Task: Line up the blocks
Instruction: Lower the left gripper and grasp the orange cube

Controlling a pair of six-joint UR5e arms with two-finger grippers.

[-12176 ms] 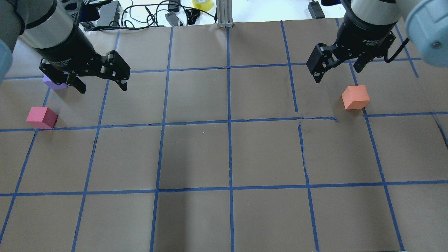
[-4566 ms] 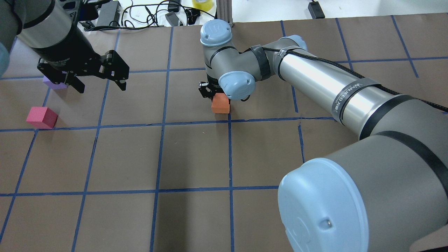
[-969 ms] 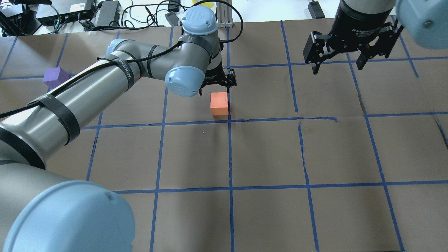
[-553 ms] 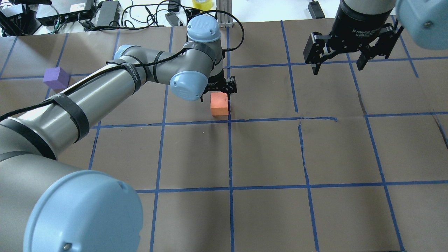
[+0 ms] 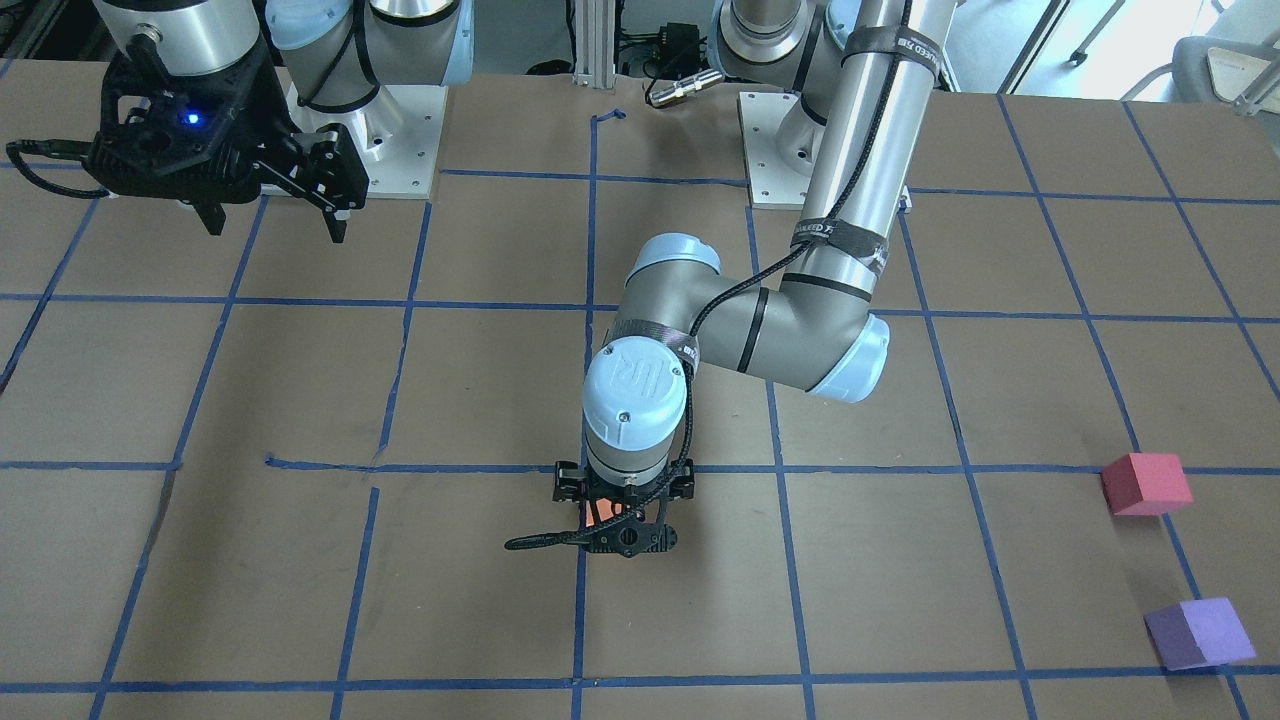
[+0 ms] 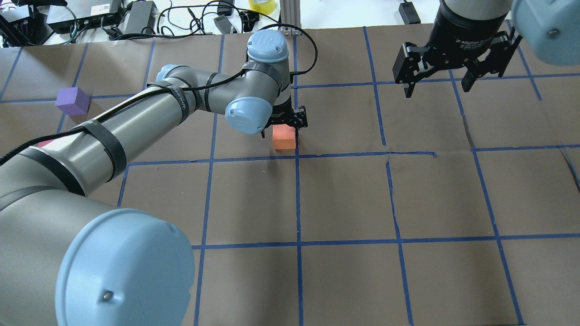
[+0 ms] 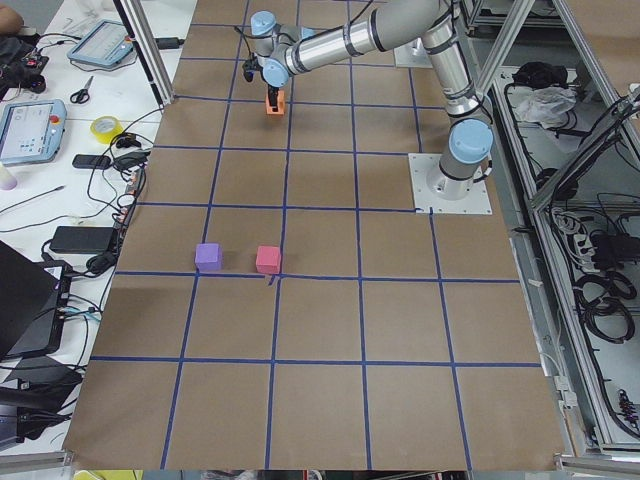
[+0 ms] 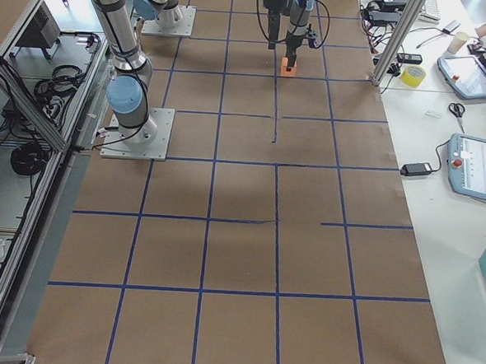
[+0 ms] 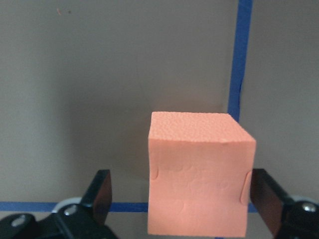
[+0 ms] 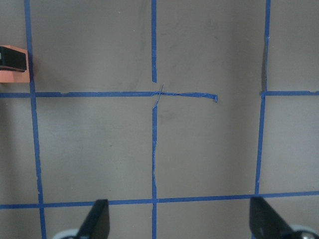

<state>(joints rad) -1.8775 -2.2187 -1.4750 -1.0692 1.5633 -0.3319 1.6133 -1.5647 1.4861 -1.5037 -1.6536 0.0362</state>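
Left tool [image 9: 182,199] spread wide, straddling orange block [image 9: 199,169]: gap at block's 9 o'clock, finger [image 9: 263,195] just beside at 3 o'clock. Right tool [image 6: 437,89] also wide.

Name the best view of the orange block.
Left wrist-mounted: the orange block fills the frame between the fingers of the open left gripper. Overhead and front-facing, that gripper partly hides it; elsewhere it is tiny.

A table [image 6: 344,199] covered in brown paper, marked into squares by blue tape [image 6: 298,199]. Along one long side runs a white bench [image 8: 437,243] holding tablets [image 8: 479,167], scissors [image 8: 456,110], a yellow tape roll [image 8: 414,75], a power brick [image 6: 138,16] and black cables [image 6: 190,18]. An aluminium post [image 6: 290,16] stands at the table's edge. The light is bright and even.
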